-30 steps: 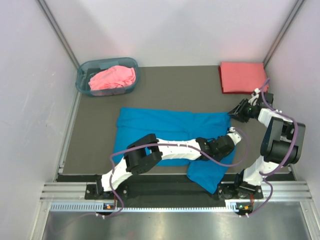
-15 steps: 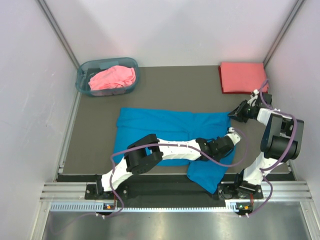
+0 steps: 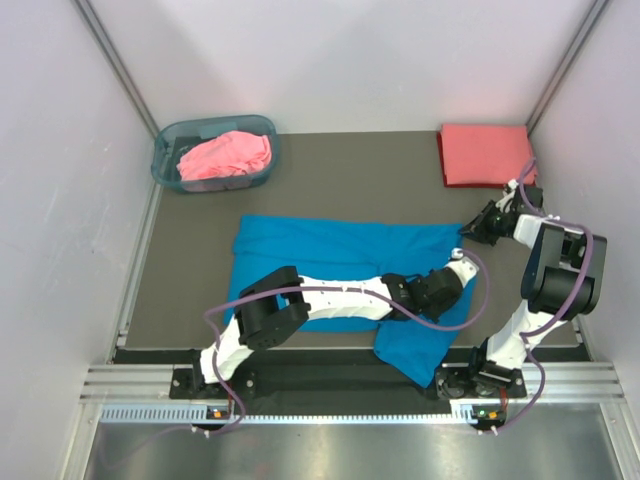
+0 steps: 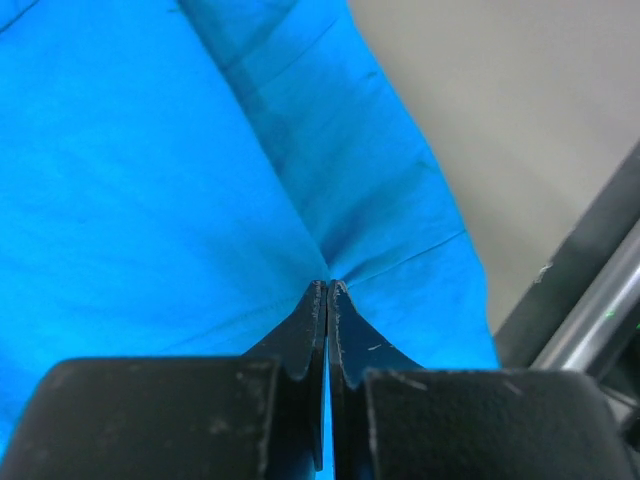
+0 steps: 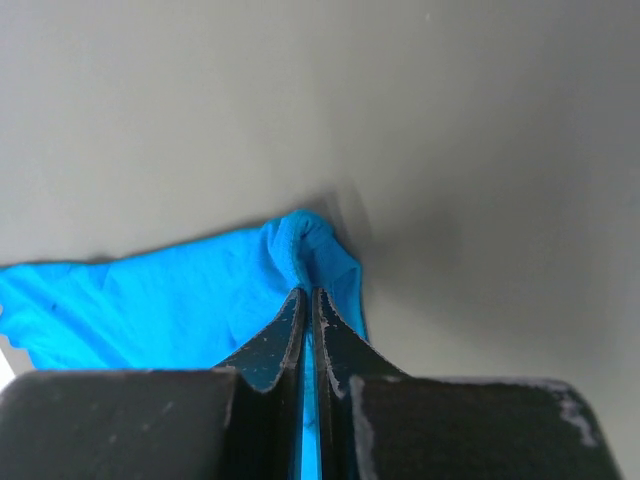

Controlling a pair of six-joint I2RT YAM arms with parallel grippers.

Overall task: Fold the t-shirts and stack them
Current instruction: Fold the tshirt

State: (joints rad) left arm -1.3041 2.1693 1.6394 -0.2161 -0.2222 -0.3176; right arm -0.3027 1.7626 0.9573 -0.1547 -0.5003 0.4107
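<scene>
**Both grippers clenched on the blue shirt's right end**

The bright blue t-shirt [image 3: 330, 248] lies spread and lightly creased on the table [image 3: 350, 180], its near right corner drooping over the front edge. The left gripper [image 4: 328, 285] is clamped on a pinch of its cloth, creases fanning from the tips. The right gripper [image 5: 307, 292] grips its bunched far right corner. Beyond it to the left, the pink t-shirt [image 3: 226, 155] lies crumpled in a basket [image 3: 163, 160]. Beyond it to the right, the coral-red t-shirt [image 3: 485, 152] lies folded square.
</scene>
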